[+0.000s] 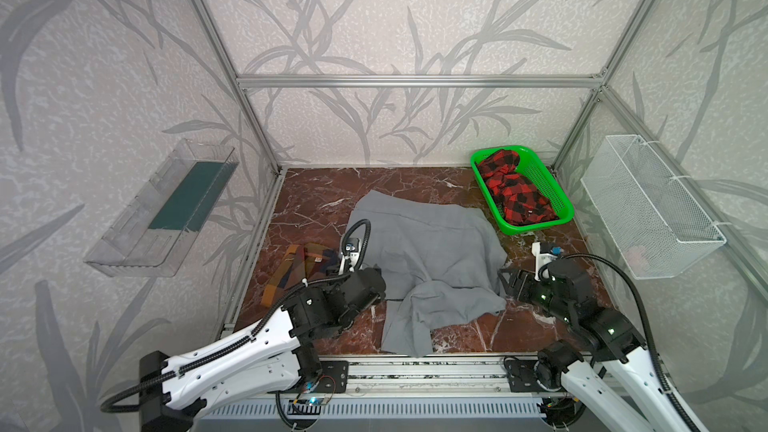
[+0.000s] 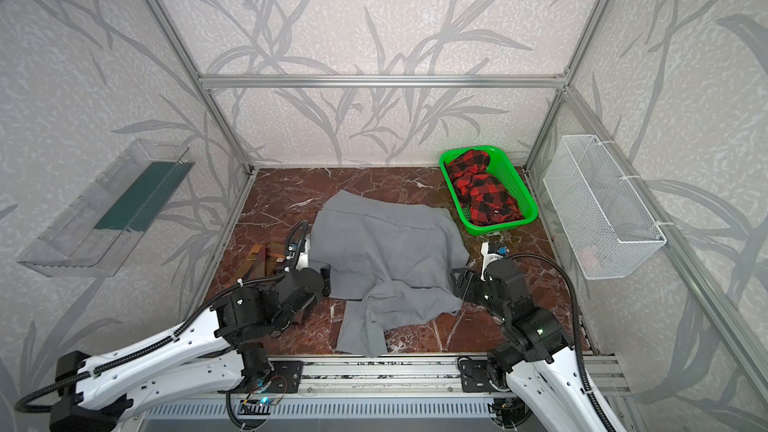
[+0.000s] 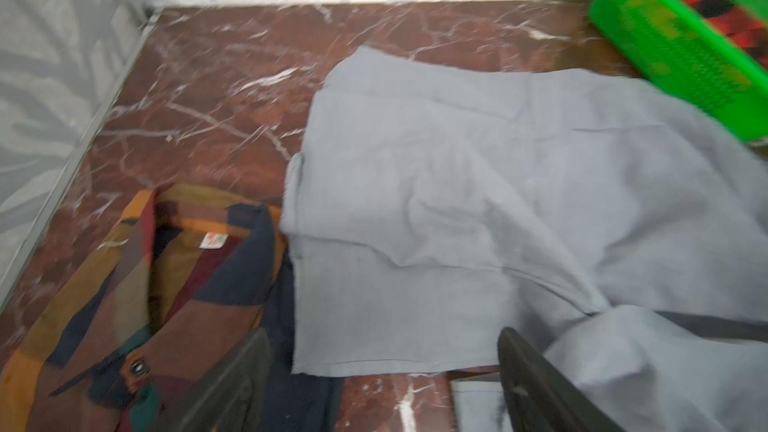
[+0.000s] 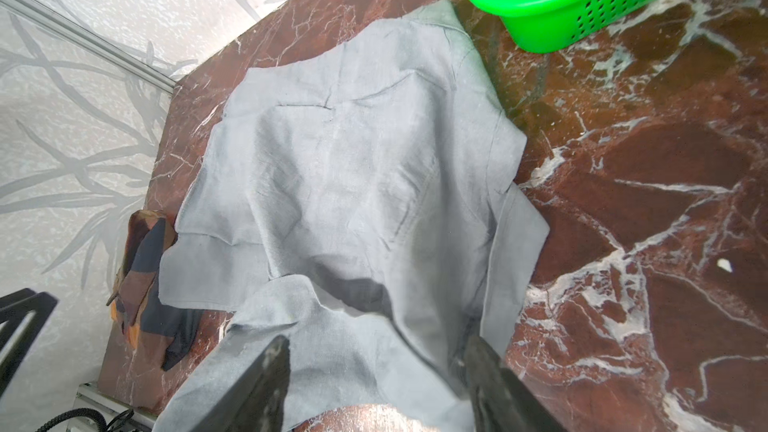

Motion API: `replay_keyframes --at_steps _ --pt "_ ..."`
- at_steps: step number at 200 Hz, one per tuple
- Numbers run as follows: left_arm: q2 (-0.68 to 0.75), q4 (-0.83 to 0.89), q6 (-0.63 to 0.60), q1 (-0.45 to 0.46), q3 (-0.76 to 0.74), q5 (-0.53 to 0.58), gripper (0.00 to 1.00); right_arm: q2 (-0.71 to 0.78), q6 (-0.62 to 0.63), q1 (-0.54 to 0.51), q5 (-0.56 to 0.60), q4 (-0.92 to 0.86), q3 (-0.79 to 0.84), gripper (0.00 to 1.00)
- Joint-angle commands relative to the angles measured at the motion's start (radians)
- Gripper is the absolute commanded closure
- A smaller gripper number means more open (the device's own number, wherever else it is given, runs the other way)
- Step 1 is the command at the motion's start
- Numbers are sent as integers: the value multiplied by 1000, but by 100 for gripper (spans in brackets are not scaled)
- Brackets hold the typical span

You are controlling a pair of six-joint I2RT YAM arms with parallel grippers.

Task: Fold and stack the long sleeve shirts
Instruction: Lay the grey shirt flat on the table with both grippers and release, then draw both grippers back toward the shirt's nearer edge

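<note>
Beside the grey shirt (image 1: 428,243), the checked shirt (image 1: 297,261) is partly hidden behind the left arm (image 1: 324,305) in both top views. Its collar label (image 3: 212,240) is too blurred to read. Beyond the grey shirt, both wrist views crop the green basket (image 4: 561,14).

A robotics lab test cell: aluminium frame (image 1: 415,81) holds leaf-printed wall panels (image 1: 374,14) around a marble-patterned desk (image 1: 316,201); left arm (image 1: 232,351) and right arm (image 1: 602,384) bolt onto a front rail (image 1: 424,376).
</note>
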State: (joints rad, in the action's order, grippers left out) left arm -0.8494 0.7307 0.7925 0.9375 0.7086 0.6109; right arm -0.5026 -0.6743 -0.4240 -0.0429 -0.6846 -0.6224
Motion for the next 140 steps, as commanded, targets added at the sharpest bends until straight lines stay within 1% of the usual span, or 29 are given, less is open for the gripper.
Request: replay_keyframes --at_steps 1,12,26,58,67,80,94,125,140 --pt "-28 87 152 -136 -55 -154 11 -7 21 -4 5 -36 -28 29" --pt "-40 100 192 -216 -85 -182 11 -2 19 -4 4 -28 -24 29" --pt "-35 82 208 -307 -129 -228 11 0 16 -4 -14 -14 -23 28" --pt "7 42 258 -468 -219 -293 12 9 23 -4 -34 3 -9 28" --pt "20 28 270 -510 -244 -314 14 14 23 -4 -40 9 -1 28" --pt "31 -3 280 -561 -279 -326 17 18 22 -4 -51 24 9 28" --pt "11 -40 287 -610 -299 -343 18 15 22 -3 -56 38 18 29" --pt "-83 -87 317 -703 -313 -354 18 -16 21 -4 -80 73 26 29" --pt "-113 -114 323 -773 -333 -372 18 -40 18 -4 -86 91 33 29"
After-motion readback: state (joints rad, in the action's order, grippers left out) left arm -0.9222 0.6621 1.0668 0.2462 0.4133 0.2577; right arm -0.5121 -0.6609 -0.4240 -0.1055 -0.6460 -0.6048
